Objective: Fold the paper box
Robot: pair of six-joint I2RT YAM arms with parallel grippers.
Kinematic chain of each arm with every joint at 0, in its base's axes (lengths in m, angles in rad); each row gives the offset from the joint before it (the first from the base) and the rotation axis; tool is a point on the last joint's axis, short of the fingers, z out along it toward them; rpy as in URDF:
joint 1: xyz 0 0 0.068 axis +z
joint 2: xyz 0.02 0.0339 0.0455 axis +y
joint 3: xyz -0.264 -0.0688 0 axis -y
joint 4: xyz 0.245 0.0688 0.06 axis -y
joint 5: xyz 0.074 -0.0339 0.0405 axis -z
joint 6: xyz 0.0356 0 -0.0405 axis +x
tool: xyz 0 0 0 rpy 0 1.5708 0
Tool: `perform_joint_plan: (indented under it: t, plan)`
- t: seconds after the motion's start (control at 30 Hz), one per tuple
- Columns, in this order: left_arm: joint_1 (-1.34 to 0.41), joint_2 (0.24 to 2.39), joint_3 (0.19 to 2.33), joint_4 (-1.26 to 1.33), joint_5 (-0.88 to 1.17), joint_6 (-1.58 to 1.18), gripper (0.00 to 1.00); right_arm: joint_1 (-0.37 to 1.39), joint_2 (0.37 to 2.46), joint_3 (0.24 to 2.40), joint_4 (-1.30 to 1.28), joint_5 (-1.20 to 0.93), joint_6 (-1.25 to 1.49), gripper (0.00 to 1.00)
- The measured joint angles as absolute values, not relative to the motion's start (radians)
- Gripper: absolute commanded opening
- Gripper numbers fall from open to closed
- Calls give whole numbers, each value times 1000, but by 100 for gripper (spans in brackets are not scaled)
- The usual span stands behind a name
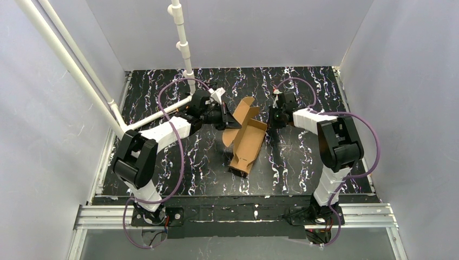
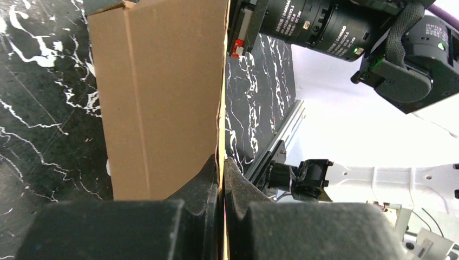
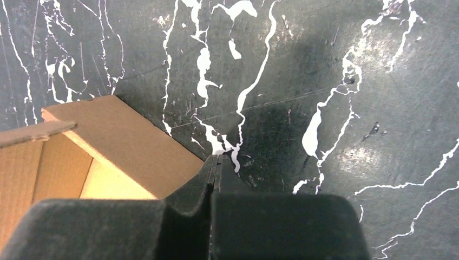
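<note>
Cardboard edge pinched on my left: the left pincer is pressed together on a thin upright panel of the paper box. I see the box partly folded near the middle of the black marbled bench, with its side walls raised. On my right, the right pincer is pressed together on nothing, tips pointing at the bench just beside a box flap.
</note>
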State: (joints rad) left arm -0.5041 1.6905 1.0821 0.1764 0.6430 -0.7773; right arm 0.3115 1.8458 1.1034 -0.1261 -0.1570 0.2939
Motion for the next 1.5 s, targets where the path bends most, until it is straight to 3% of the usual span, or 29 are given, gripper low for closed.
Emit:
perform_joint_plan:
  t: [0.3, 0.33, 0.37, 0.4, 0.43, 0.47, 0.5, 0.6, 0.7, 0.8, 1.27, 1.5]
  plan:
    - [-504, 1710, 1212, -50, 564, -576, 0, 234, 1787, 1109, -176, -123, 79, 1]
    - [-501, 1710, 1224, -80, 557, -551, 0, 220, 1760, 1107, -178, -121, 37, 7]
    - [-499, 1710, 1234, -106, 553, -528, 0, 211, 1730, 1103, -177, -122, -2, 21]
    - [-498, 1711, 1243, -124, 551, -509, 0, 205, 1685, 1096, -177, -126, -54, 44]
    - [-498, 1712, 1256, -146, 550, -485, 0, 203, 1632, 1087, -173, -133, -104, 75]
    - [-498, 1713, 1266, -160, 550, -468, 0, 204, 1578, 1077, -162, -145, -149, 95]
    - [-498, 1715, 1281, -181, 551, -443, 0, 205, 1517, 1068, -145, -169, -208, 98]
    - [-496, 1732, 1328, -226, 556, -389, 0, 206, 1446, 1083, -131, -317, -340, 98]
    - [-496, 1758, 1373, -263, 562, -344, 0, 209, 1525, 1156, -192, -511, -464, 98]
    - [-496, 1766, 1386, -283, 569, -321, 0, 229, 1608, 1139, -211, -562, -535, 97]
    - [-493, 1806, 1408, -293, 630, -322, 0, 390, 1720, 1071, -204, -365, -679, 57]
    - [-493, 1807, 1409, -287, 637, -334, 0, 406, 1743, 1070, -180, -266, -684, 25]
